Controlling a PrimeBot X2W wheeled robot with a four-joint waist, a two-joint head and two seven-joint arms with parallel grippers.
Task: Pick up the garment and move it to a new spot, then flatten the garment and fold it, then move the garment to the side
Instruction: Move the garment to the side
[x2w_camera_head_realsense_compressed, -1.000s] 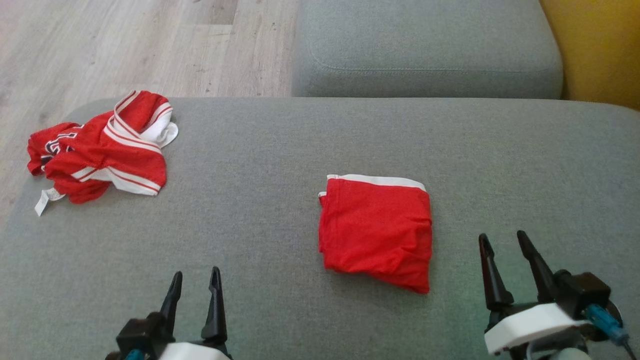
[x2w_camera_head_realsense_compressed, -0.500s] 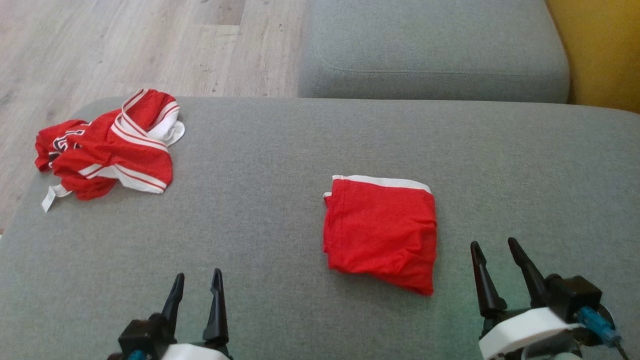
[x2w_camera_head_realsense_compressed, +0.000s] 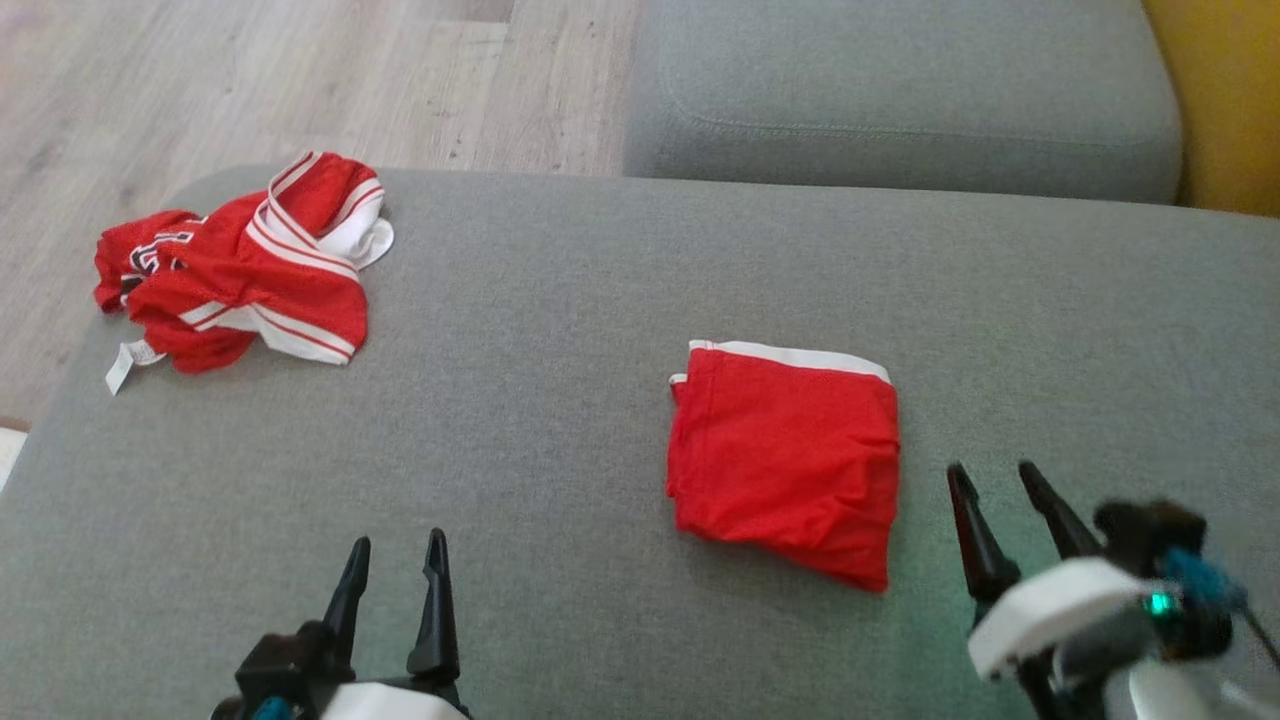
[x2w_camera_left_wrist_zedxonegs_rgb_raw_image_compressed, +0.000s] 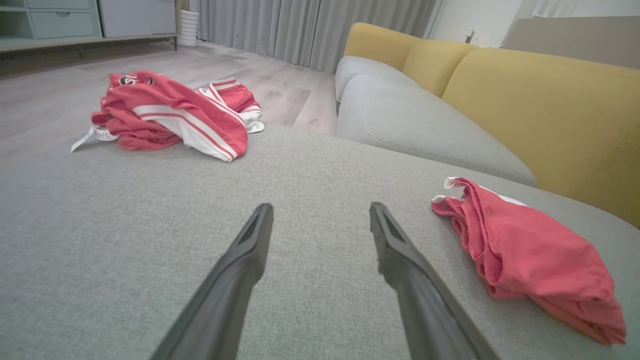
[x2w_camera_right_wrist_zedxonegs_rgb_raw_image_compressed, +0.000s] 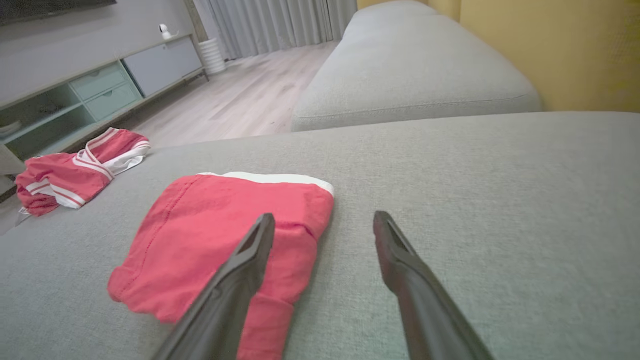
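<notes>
A folded red garment (x2w_camera_head_realsense_compressed: 785, 460) with a white band along its far edge lies flat on the grey cushion (x2w_camera_head_realsense_compressed: 560, 330), right of centre; it shows at right in the left wrist view (x2w_camera_left_wrist_zedxonegs_rgb_raw_image_compressed: 525, 255) and under the left finger in the right wrist view (x2w_camera_right_wrist_zedxonegs_rgb_raw_image_compressed: 220, 235). My right gripper (x2w_camera_head_realsense_compressed: 992, 478) stands open just right of its near right corner, holding nothing (x2w_camera_right_wrist_zedxonegs_rgb_raw_image_compressed: 320, 220). My left gripper (x2w_camera_head_realsense_compressed: 397, 545) is open and empty at the lower left, over bare cushion (x2w_camera_left_wrist_zedxonegs_rgb_raw_image_compressed: 320, 210). A crumpled red jersey with white stripes (x2w_camera_head_realsense_compressed: 240, 265) sits at the cushion's far left corner.
A second grey seat cushion (x2w_camera_head_realsense_compressed: 900, 90) lies beyond, with a yellow backrest (x2w_camera_head_realsense_compressed: 1225, 100) at the right. Wooden floor (x2w_camera_head_realsense_compressed: 250, 80) lies past the cushion's left and far edges. A low cabinet (x2w_camera_right_wrist_zedxonegs_rgb_raw_image_compressed: 100, 75) stands across the room.
The head camera has shifted, so the whole scene sits a little further right. My right gripper has tilted and drawn slightly closer to the folded garment. The garments lie as before.
</notes>
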